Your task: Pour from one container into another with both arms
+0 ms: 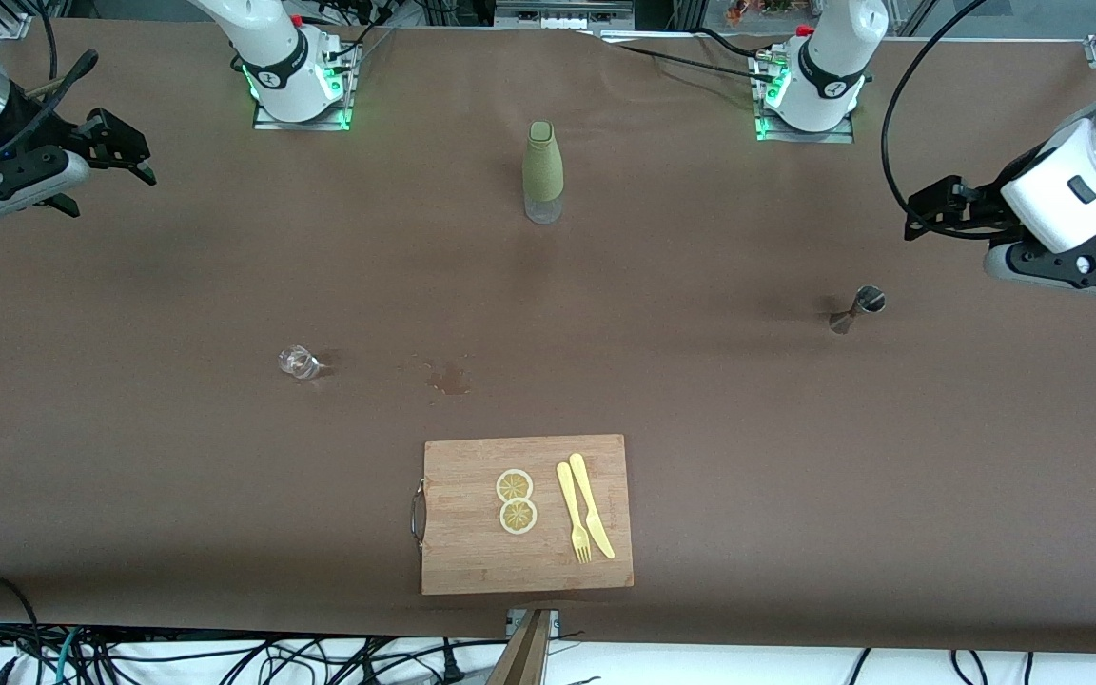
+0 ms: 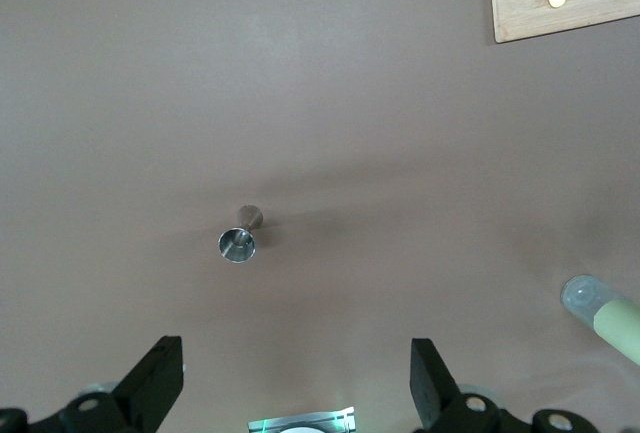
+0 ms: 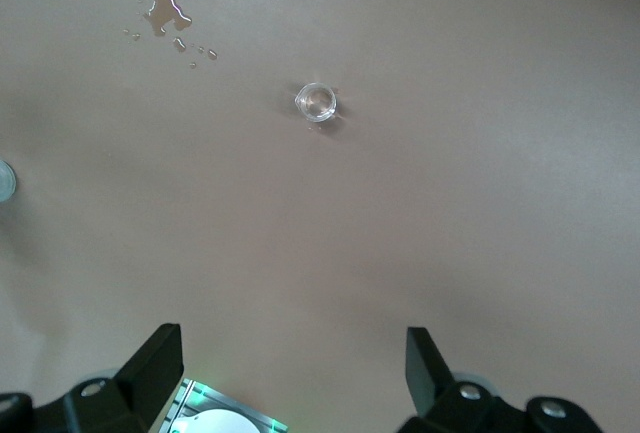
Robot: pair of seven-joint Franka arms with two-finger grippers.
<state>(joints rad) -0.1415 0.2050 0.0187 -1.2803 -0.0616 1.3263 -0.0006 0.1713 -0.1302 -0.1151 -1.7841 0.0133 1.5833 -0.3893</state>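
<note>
No readable text, label, brand, number or sign appeared anywhere in the views. The round marks on the two arm bases [image 1: 296, 71] were too small to make out, and the green-sleeved bottle [image 1: 543, 171] bore no lettering that could be read.

you've got a green-sleeved bottle [image 1: 543, 171] upright mid-table, a spill [image 1: 448, 380], and a cutting board [image 1: 472, 547] holding lemon slices [image 1: 516, 500], fork [image 1: 573, 514], knife [image 1: 591, 505].
</note>
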